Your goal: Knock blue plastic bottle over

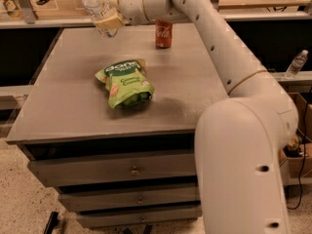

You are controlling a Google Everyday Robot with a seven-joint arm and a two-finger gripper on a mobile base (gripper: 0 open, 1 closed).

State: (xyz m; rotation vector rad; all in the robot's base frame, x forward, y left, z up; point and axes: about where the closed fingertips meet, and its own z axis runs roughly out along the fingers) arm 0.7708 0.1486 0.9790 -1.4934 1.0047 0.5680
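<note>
The gripper (109,21), in the upper left of the frame, appeared matt tan beside the clear, glossy blue plastic bottle (93,3). The arm (234,145) was smooth white plastic. The table (195,91) was matt grey, the snack bag (124,82) glossy green film, and the can (164,33) shiny red metal.

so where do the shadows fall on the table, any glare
Camera view: a soft shadow lies on the table right of the green snack bag, under the arm; the gripper, at the far corner by the blue plastic bottle, is evenly lit; no strong glare on the red cola can.
</note>
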